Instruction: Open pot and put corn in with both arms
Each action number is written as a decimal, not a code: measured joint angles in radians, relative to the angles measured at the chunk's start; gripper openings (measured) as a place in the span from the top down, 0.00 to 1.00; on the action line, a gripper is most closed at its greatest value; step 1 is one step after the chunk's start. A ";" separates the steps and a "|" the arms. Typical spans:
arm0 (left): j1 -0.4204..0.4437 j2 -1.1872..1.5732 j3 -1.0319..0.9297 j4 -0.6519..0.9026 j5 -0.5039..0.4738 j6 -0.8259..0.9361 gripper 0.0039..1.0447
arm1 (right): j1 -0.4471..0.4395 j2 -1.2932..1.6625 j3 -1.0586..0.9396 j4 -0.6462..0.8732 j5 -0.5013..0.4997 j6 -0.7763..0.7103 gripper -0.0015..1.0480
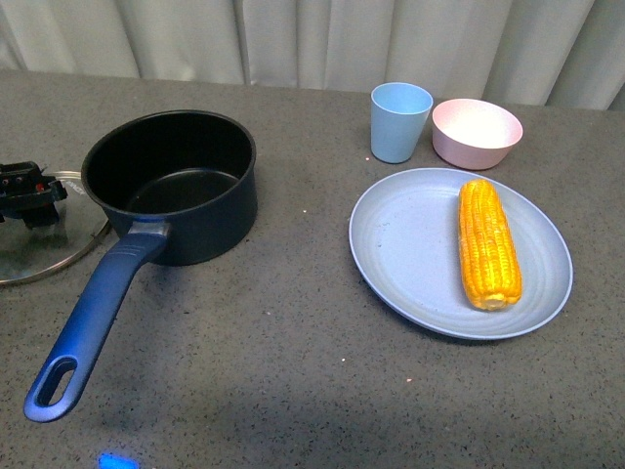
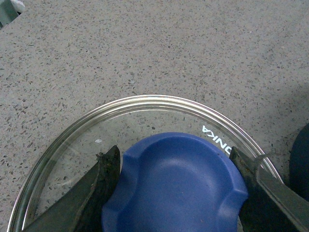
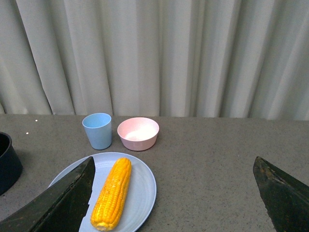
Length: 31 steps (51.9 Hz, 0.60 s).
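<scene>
1. Pot [image 1: 171,186]: uncovered and upright on the left of the table [image 1: 293,381], handle pointing near-left.
2. Lid [image 1: 34,256]: glass, lying flat on the table just left of the pot.
3. Left claw [image 2: 174,162]: fingers set against both sides of the lid's blue knob [image 2: 174,198], pinching it.
4. Corn [image 1: 488,244]: lying on a blue-grey plate [image 1: 410,254], right of the pot and well apart from it.
5. Right claw [image 3: 173,162]: fingers spread wide, gripping nothing.
6. Blue cup [image 1: 400,122] and pink bowl [image 1: 477,132]: side by side, just beyond the plate.
</scene>
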 joint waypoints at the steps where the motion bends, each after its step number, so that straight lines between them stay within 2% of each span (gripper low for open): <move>1: 0.000 0.002 0.001 -0.003 0.000 0.005 0.42 | 0.000 0.000 0.000 0.000 0.000 0.000 0.09; 12: 0.000 0.001 0.009 -0.020 0.000 0.006 0.42 | 0.000 0.000 0.000 0.000 0.000 0.000 0.09; 17: 0.001 -0.016 0.002 -0.022 0.002 0.003 0.25 | 0.000 0.000 0.000 0.000 0.000 0.000 0.09; 25: 0.001 -0.102 -0.029 -0.047 -0.010 0.006 0.05 | 0.000 0.000 0.000 0.000 0.000 0.000 0.09; 31: 0.001 -0.247 -0.105 -0.093 -0.011 0.006 0.06 | 0.000 0.000 0.000 0.000 0.000 0.000 0.09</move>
